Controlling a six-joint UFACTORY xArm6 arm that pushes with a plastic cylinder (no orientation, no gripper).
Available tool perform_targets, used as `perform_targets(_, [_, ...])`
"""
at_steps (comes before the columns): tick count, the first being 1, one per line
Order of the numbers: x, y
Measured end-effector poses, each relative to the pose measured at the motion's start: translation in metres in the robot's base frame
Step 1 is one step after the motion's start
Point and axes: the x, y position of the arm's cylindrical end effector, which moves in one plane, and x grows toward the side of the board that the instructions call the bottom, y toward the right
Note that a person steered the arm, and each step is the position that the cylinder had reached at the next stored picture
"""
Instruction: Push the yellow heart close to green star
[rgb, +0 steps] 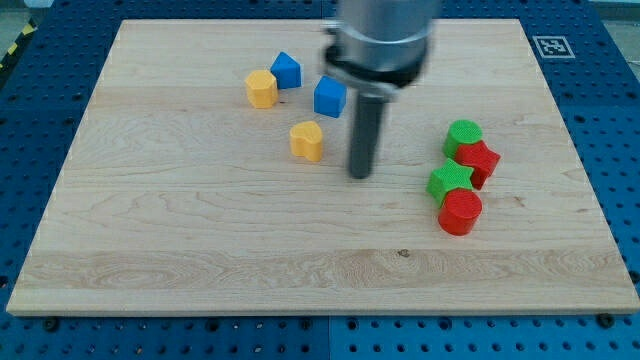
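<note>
The yellow heart (307, 140) lies left of the board's middle. The green star (449, 181) lies at the view's right, packed among other blocks. My tip (360, 176) rests on the board between them, a short way right of and slightly below the heart, not touching it. The green star is well off to the tip's right. The rod rises from the tip to the arm's dark body (385, 40) at the view's top.
A green round block (463, 134), a red star (480, 160) and a red round block (460, 211) crowd the green star. A yellow hexagon (261, 88), a blue block (286, 70) and a blue cube (329, 96) lie above the heart.
</note>
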Motion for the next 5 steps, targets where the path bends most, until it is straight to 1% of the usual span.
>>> perform_targets(1, [-0.022,-0.080])
perform_targets(2, [-0.050,-0.028])
perform_targets(3, [-0.014,0.089])
perform_targets(4, [-0.044,0.026])
perform_targets(5, [0.003,-0.024])
